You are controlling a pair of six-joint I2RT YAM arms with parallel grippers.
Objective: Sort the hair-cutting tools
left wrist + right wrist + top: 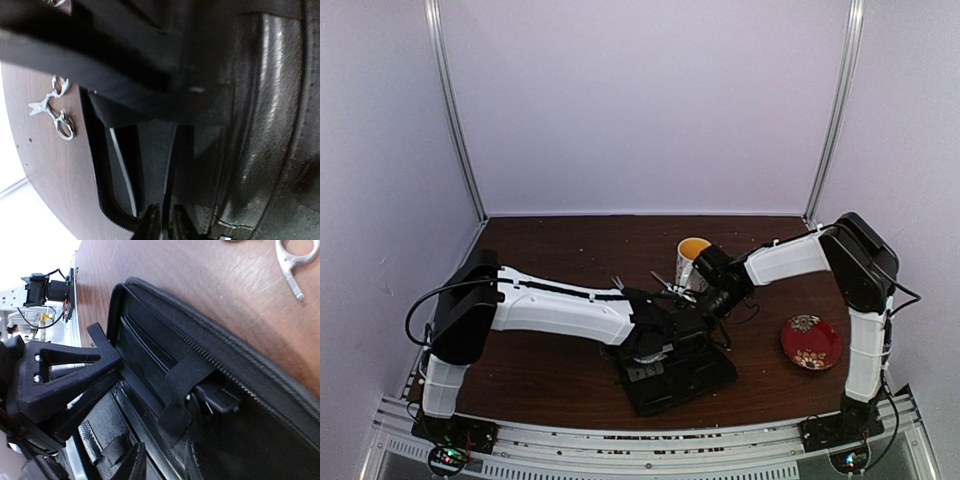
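Reaching over the open black case point(680, 378) at the near centre of the bench point(550, 250), both arms meet above it. The left pincer point(164, 227) hangs inside the case with its tips a sliver apart; I cannot tell whether it pinches anything. The right pincer point(161, 462) stands open with nothing between its fingers, just beside a black clip point(217, 396) tucked under an elastic strap point(180, 385). One pair of scissors point(54, 107) lies on the bench just outside the case's zip, on its far side.

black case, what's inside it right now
Inside the black case: slot pockets and an elastic strap over a black clip-like piece. The left arm covers much of it from above.
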